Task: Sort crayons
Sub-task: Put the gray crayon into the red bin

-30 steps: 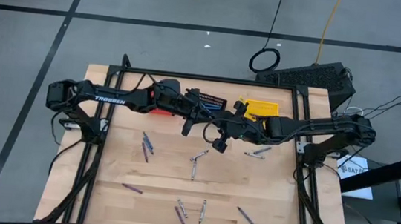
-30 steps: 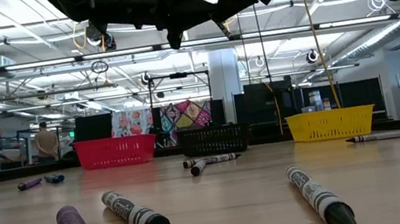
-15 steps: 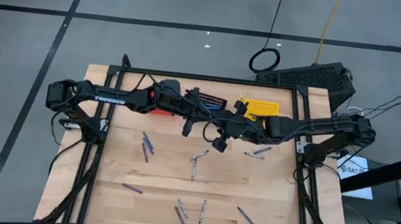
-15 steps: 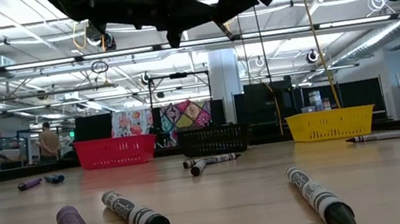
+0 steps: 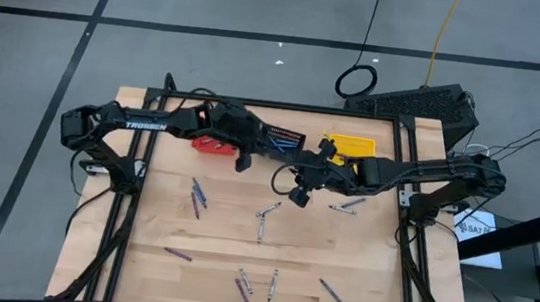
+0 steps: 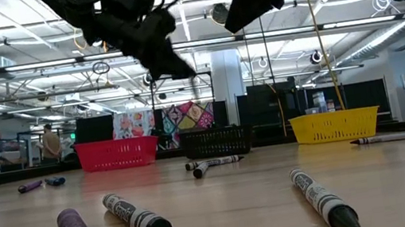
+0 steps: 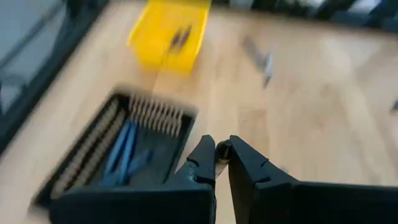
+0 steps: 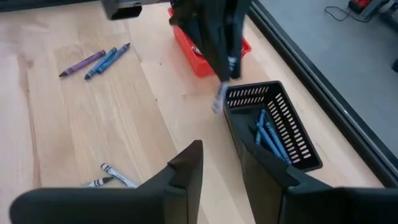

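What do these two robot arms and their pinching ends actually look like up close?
Both arms are dark, slim and jointed. The left arm carries white lettering along one segment, and thin black cables loop beside its joints. The left gripper ends in two black, wedge-shaped fingers tapering to blunt tips. The right gripper has the same pair of flat, matte black fingers.

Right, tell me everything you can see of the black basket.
The black basket is a small oblong crate of what looks like plastic mesh, with slotted walls and an open top. It stands upright on the wooden table near the far edge, between the red basket and the yellow basket. Several blue crayons lie lengthwise inside it. Neither gripper touches it.
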Robot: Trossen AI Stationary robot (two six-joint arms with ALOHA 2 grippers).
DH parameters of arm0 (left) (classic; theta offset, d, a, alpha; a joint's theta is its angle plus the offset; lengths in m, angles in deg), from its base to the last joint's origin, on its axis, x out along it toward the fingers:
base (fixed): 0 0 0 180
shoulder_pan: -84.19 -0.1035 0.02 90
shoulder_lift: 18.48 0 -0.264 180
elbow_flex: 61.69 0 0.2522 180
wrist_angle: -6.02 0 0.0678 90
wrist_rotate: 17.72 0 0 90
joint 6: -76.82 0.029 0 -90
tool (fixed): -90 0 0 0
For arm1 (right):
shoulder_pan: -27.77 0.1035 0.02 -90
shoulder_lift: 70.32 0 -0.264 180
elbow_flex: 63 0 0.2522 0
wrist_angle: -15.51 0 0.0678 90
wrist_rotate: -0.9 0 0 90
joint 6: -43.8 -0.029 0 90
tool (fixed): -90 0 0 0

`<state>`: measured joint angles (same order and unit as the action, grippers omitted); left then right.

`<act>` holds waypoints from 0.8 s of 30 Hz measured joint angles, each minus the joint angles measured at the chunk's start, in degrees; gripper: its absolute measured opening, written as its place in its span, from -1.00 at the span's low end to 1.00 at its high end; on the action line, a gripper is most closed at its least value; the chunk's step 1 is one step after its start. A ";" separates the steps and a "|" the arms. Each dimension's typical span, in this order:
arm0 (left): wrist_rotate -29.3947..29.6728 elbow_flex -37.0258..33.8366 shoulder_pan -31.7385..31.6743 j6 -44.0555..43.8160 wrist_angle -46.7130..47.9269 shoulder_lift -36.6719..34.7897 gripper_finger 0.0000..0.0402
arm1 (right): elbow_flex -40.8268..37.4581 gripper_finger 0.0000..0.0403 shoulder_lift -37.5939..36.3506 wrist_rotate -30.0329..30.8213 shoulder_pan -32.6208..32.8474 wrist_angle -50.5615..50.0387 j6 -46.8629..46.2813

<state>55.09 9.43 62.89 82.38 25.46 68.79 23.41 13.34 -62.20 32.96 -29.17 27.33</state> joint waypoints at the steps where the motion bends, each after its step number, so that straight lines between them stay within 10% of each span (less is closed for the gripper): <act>1: 0.13 -0.06 -0.68 0.68 1.99 -0.30 -0.94 | 0.00 -0.53 0.00 0.06 0.00 -0.12 0.00; 24: 12.74 1.84 -13.85 14.47 36.78 -4.91 -0.94 | 0.00 -0.53 0.00 3.32 0.00 -2.82 0.22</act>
<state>67.83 11.27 49.04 96.85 62.24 63.88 23.41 13.34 -58.88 32.96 -31.98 27.55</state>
